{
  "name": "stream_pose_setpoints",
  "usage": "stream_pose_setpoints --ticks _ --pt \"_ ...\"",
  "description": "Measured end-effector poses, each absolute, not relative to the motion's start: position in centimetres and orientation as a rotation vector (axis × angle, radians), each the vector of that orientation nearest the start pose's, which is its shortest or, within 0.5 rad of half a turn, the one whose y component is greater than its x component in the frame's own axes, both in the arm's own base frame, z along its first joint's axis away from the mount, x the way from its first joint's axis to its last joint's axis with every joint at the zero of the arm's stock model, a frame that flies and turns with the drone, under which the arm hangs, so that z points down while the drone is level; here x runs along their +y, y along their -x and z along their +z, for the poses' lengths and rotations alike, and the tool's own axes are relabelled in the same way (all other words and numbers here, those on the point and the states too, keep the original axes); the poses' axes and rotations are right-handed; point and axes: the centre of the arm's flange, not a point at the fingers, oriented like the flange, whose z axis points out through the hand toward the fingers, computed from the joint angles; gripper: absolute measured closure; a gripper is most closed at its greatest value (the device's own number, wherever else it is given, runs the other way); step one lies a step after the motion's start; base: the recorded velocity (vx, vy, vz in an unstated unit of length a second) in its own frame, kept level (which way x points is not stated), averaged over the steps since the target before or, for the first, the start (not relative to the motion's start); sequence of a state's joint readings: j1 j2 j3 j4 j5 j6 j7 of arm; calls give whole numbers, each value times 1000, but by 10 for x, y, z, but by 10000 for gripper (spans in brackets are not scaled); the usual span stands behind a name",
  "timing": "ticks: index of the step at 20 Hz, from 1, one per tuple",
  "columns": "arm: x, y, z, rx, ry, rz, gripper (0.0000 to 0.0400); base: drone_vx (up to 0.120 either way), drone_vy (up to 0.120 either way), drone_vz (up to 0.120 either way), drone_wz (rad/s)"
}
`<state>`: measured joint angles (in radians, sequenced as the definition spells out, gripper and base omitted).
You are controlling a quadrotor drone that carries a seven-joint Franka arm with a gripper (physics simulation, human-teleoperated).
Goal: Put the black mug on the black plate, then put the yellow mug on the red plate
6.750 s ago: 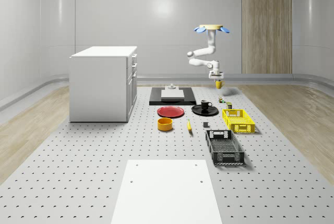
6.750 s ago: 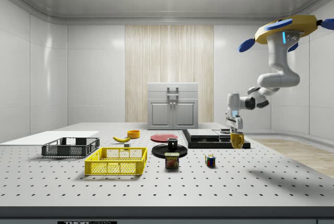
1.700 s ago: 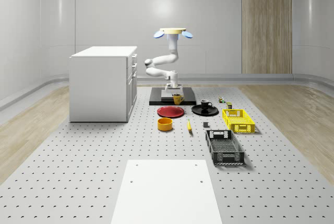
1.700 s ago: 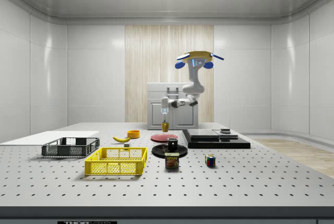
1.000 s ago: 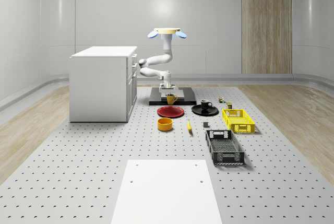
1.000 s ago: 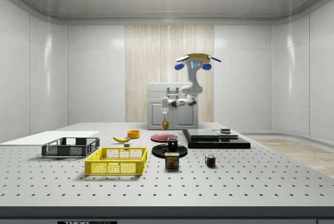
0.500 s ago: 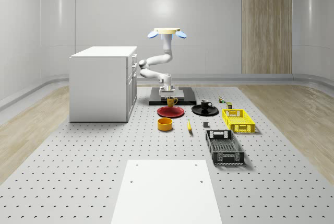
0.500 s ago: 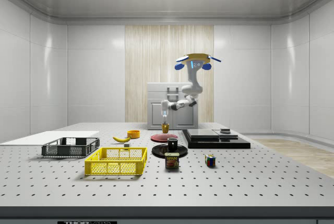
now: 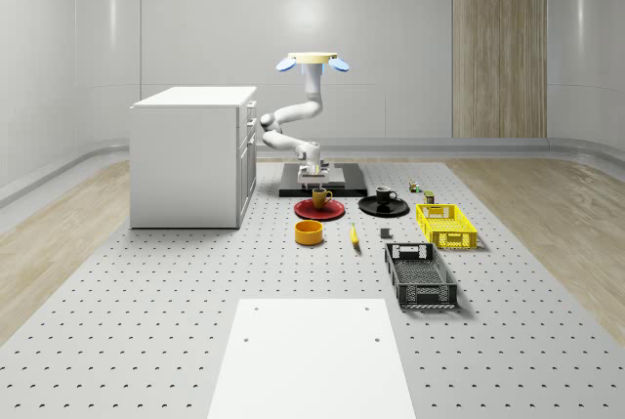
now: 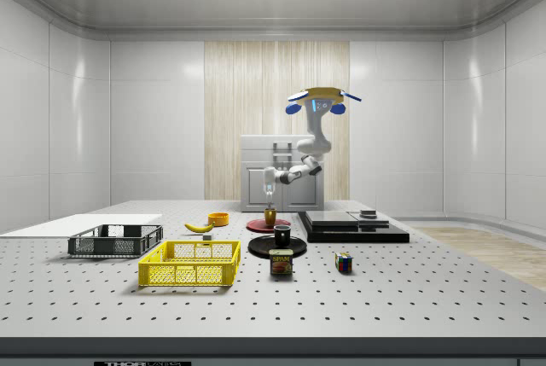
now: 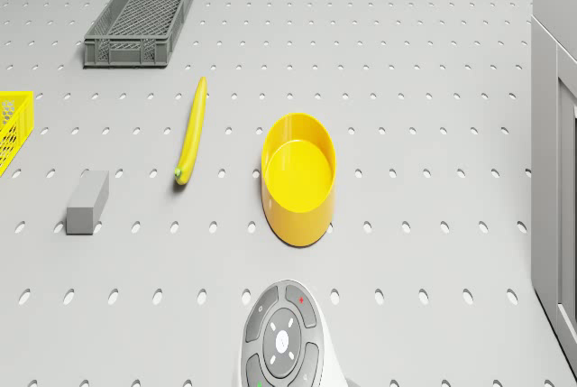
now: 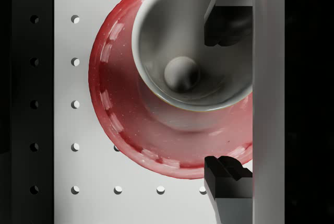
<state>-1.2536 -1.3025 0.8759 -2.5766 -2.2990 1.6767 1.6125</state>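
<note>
Yellow mug (image 9: 320,198) let go, arm bent down over red plate (image 9: 319,210).

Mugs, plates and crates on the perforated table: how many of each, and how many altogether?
Mugs: 2 (black mug, yellow mug)
Plates: 2 (round red plate, round black plate)
Crates: 2 (yellow mesh crate, dark grey mesh crate)
Total: 6

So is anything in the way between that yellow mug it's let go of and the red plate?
Nothing visible. The gripper is open around the rim of the yellow mug, which stands on the red plate, and the wrist view shows only bare plate beneath it. The drone hovers above, behind the plate.
</note>
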Motion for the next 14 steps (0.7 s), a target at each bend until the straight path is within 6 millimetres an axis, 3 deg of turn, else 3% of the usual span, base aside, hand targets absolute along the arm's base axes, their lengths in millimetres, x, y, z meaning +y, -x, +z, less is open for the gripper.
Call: stream_pose_setpoints --ticks 5,14 --pt "-4 -329 654 -2 0 786 19 0 0 0 0" --pt "-4 -329 633 -2 0 785 2 0 0 0 0"
